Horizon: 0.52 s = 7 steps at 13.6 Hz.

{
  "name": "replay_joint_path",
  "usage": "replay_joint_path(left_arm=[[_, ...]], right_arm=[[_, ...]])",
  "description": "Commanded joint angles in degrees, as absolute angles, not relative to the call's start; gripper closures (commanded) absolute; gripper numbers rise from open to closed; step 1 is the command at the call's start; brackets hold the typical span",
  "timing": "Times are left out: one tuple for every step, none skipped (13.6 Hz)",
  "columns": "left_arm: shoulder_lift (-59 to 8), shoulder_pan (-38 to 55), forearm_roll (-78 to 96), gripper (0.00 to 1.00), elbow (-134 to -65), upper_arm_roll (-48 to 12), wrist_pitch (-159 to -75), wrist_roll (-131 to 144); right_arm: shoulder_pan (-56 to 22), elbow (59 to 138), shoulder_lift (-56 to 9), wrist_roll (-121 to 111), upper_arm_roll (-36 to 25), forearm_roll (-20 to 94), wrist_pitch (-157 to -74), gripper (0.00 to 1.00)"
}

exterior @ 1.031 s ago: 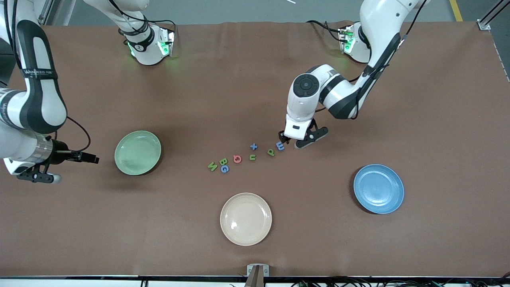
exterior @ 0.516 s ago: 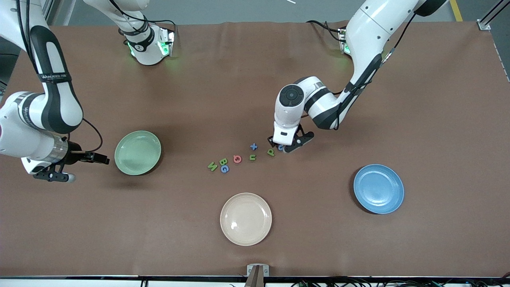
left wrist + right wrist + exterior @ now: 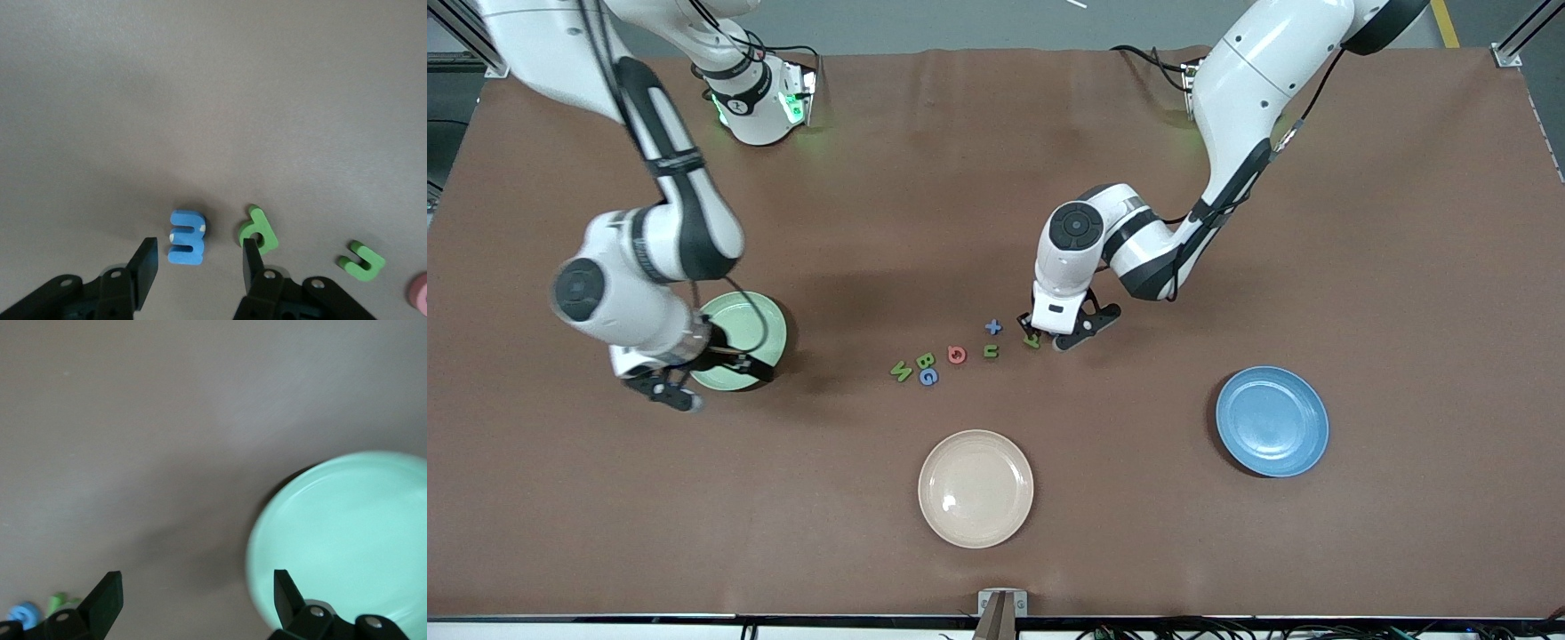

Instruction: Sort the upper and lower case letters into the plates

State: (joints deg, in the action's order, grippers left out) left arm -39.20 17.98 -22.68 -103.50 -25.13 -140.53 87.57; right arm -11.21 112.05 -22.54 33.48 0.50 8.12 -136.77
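Straddling the blue lowercase m (image 3: 187, 237) mid-table with jaws apart, the left gripper (image 3: 197, 263) lines up a pinch, while the right gripper (image 3: 694, 378), jaws wide and empty, hovers over the mint plate (image 3: 758, 313) near the right arm's edge.

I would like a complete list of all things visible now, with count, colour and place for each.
letters: eight, small, green, blue and one red-pink, in a loose row mid-table between the mint plate and the left pincer
mint green plate: one, toward the right arm's end
blue plate: one, toward the left arm's end
cream plate: one, nearest the front camera
table: brown surface
left pincer: open, low around the blue letter
right pincer: open, over the mint plate's edge
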Motion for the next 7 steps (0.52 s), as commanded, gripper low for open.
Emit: replay_joint_path(left_arm=[[-40.69, 18.54, -24.52, 0.43, -102.3, -24.61, -140.63, 88.59], [-41.04, 18.54, -24.61, 0.43, -102.3, -24.61, -140.63, 88.59], [-41.22, 18.54, -24.61, 0.43, -102.3, -24.61, -140.63, 88.51], [-41.39, 18.54, -24.7, 0.47, -102.3, -24.52, -140.63, 88.51], [-41.66, 18.54, -25.13, 0.49, -102.3, -24.52, -140.63, 88.59], [-41.83, 18.54, -26.01, 0.52, -102.3, -24.52, -140.63, 88.59], [-42.18, 18.54, -26.36, 0.54, -102.3, -24.52, -140.63, 88.59]], right_arm=[[-15.37, 112.15, -27.32, 47.24, -0.18, 8.26, -144.11, 0.02], [-16.69, 111.63, -28.73, 51.37, -0.18, 8.26, -145.53, 0.02], [-17.74, 110.4, -30.31, 54.72, -0.18, 8.17, -145.72, 0.03], [-18.97, 108.82, -31.8, 58.41, -0.26, 8.09, -145.55, 0.03], [-19.68, 107.42, -32.77, 61.32, -0.26, 8.0, -145.29, 0.03], [-20.12, 106.36, -33.31, 62.39, -0.26, 8.0, -144.94, 0.03], [-20.56, 105.74, -34.01, 63.1, -0.26, 8.0, -144.93, 0.04]])
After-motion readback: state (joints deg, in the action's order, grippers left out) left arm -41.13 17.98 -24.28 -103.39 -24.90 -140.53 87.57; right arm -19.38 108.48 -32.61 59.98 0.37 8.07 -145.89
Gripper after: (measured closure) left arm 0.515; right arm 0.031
